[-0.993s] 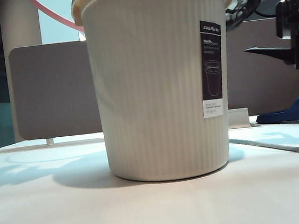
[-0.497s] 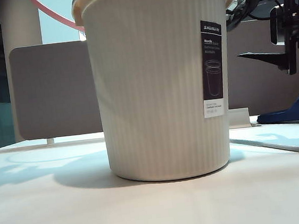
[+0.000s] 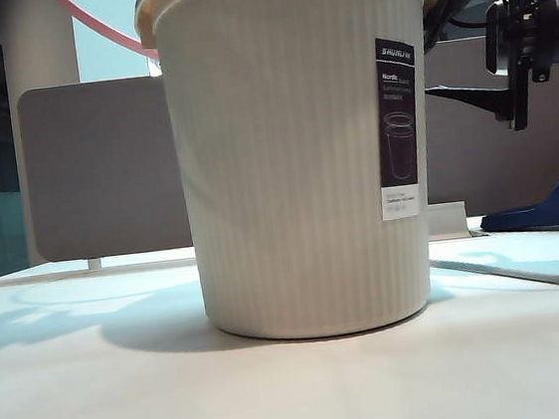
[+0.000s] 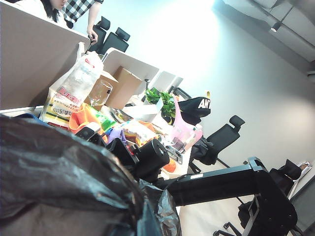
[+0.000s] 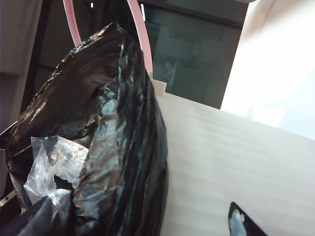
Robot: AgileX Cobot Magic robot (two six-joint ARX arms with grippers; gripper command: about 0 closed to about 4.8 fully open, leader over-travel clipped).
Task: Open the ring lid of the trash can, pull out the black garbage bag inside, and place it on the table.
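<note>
Cream ribbed trash can (image 3: 294,158); pink ring lid (image 5: 140,37); black garbage bag (image 5: 108,137).

Trash can (image 3: 284,159) dark label (image 3: 397,127): "Nordic" legible, brand line & rest too small. Black cap (image 4: 197,105): "AN".

We are in an open-plan office. In the left wrist view we see grey-brown partition panels (image 4: 34,59) between rows of desks, black swivel chairs (image 4: 219,140) at centre right and upper left, cardboard boxes (image 4: 123,86), a potted green plant (image 4: 162,101) and a cluttered desktop, with a person in a checked shirt (image 4: 81,7) at the top left. The exterior view shows another partition panel (image 3: 100,168) behind our off-white desk (image 3: 298,388).
</note>
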